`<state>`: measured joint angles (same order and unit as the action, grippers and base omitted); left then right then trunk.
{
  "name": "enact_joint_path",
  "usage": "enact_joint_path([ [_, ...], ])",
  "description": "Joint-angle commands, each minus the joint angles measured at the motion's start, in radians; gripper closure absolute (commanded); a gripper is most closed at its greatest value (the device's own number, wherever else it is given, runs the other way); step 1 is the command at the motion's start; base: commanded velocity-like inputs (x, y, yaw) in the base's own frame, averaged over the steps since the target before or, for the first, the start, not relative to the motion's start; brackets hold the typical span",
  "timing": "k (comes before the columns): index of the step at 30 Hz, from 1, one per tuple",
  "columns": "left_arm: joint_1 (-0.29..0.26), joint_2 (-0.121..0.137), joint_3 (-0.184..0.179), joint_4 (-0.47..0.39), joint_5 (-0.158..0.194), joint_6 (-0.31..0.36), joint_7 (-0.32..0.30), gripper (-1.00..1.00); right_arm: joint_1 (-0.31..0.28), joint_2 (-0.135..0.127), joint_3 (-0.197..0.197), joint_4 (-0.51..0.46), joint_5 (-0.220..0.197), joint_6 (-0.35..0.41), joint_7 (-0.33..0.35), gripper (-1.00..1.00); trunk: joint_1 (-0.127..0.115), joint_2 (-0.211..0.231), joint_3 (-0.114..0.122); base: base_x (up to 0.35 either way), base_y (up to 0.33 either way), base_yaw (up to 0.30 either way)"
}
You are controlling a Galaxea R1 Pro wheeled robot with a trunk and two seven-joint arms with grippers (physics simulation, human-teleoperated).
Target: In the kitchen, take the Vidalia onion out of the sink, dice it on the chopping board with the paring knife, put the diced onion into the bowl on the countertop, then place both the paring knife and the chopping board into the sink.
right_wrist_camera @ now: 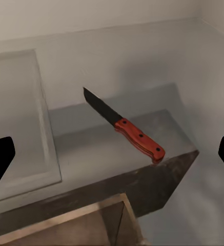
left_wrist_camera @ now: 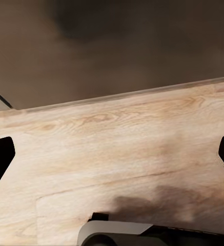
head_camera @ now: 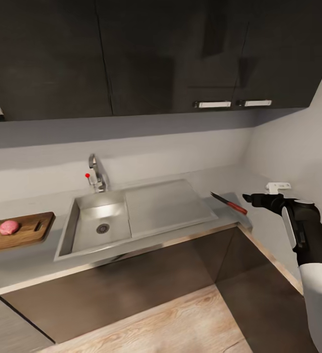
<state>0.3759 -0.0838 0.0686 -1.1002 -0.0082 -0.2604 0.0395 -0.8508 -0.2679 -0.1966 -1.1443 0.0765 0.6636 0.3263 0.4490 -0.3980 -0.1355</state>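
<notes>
Paring knife (right_wrist_camera: 123, 126): dark blade, red handle, flat on bench (head_camera: 229, 215). Right gripper (head_camera: 247, 198) level beside it, fingers wide, empty.

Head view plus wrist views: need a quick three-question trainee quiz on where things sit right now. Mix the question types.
1. True or false: the onion lies on the chopping board.
2. The knife lies: A) in the sink basin, B) on the countertop right of the drainboard, C) on the board.
3. Fill in: the right end effector is ____, with nothing between its fingers.

Key: 1 true. 2 B. 3 open. The sink basin holds nothing but its drain.
</notes>
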Motion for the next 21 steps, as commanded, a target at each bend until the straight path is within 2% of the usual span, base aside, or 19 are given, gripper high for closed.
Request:
enact_joint_path([
  [1,0.0,-0.001,0.001,0.0,-0.001,-0.001,0.002,-1.0,-0.001,0.0,-0.001,0.001,0.008,0.004,0.008,-1.0,0.001,-0.002,-0.002,0.201,-0.203,0.0],
  [11,0.0,-0.001,0.001,0.005,-0.001,-0.002,0.002,-1.0,-0.001,0.001,-0.001,0.026,0.008,0.003,0.007,-1.0,0.001,-0.002,-0.002,0.191,-0.232,0.009],
  [15,0.0,-0.001,0.002,0.006,-0.001,-0.002,0.002,-1.0,-0.001,0.002,0.0,0.042,0.008,0.002,0.007,-1.0,0.001,-0.002,-0.003,0.047,-0.187,0.176],
  [21,0.0,-0.001,0.002,0.006,-0.001,-0.002,0.002,-1.0,-0.001,0.002,0.0,0.085,0.008,-0.009,0.008,-1.0,0.001,-0.002,-0.004,0.006,-0.029,0.181],
])
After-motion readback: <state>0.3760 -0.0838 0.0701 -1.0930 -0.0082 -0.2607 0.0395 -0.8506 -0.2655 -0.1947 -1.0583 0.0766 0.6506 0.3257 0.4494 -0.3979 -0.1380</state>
